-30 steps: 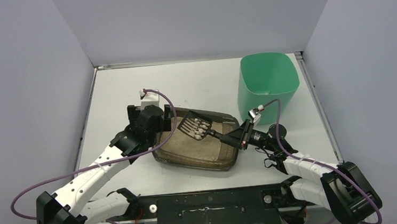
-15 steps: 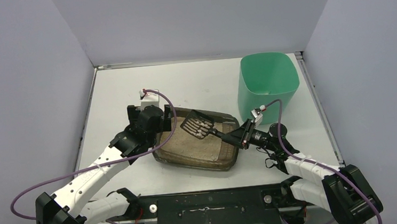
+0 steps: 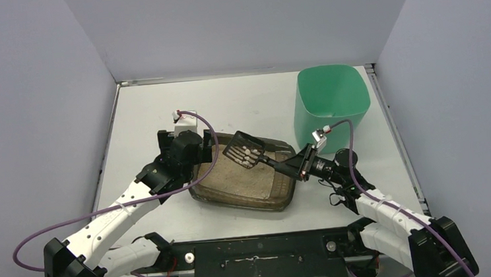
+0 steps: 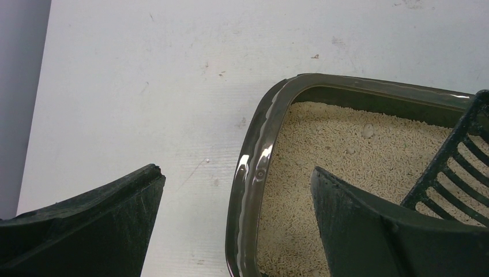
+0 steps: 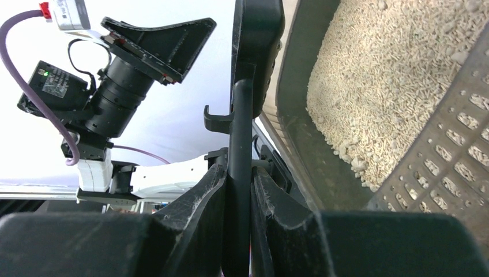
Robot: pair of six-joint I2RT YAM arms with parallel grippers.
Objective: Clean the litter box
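The litter box (image 3: 233,203) is a shallow dark tray of beige granules in the middle of the table. My right gripper (image 3: 296,166) is shut on the handle (image 5: 241,133) of a black slotted scoop (image 3: 245,153). The scoop's head hangs over the box's far half with a few pale clumps in it. My left gripper (image 3: 189,144) is open and straddles the box's left rim (image 4: 254,167), one finger outside over the table and one over the granules. In the right wrist view the gripper (image 5: 239,170) clamps the handle, and the box's wall (image 5: 300,115) and its slotted ledge (image 5: 455,150) show on the right.
A tall mint-green bin (image 3: 330,102) stands at the back right, just beyond the right gripper. Grey walls close in the table on three sides. The left arm's wrist (image 5: 115,92) faces the right gripper across the box.
The right arm has lifted the scoop slightly and drawn it a little toward the far side of the box. The left arm has stayed where it was, still open.
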